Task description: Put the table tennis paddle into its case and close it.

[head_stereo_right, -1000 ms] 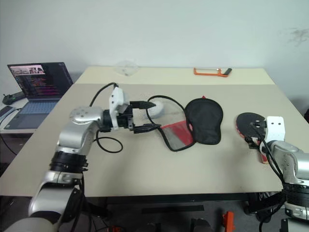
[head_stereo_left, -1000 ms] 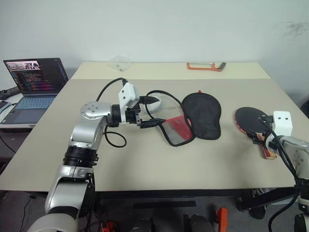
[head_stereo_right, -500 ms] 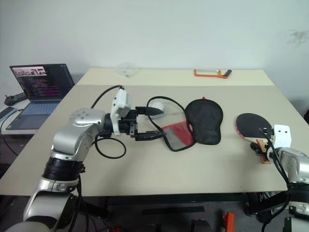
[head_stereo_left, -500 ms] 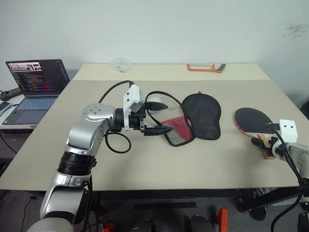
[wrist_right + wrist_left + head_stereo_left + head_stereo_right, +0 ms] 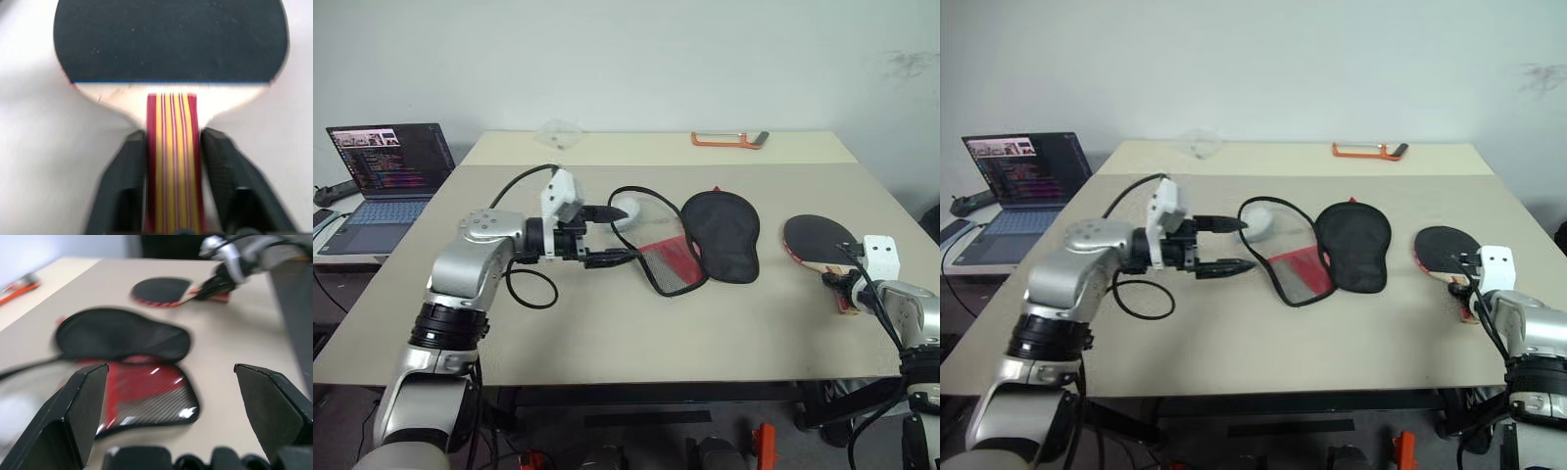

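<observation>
right gripper [image 5: 171, 147]: has just clamped onto the handle of the table tennis paddle [image 5: 818, 238] at the table's right edge (grasp made, lift next) | left gripper [image 5: 610, 235]: spread wide, has drawn back from the unzipped case [image 5: 705, 240] mid-table

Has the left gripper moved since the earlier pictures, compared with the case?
Yes. The left gripper has drawn back toward the laptop side, leaving a gap to the case, whose mesh flap its lower finger reached before.
</observation>
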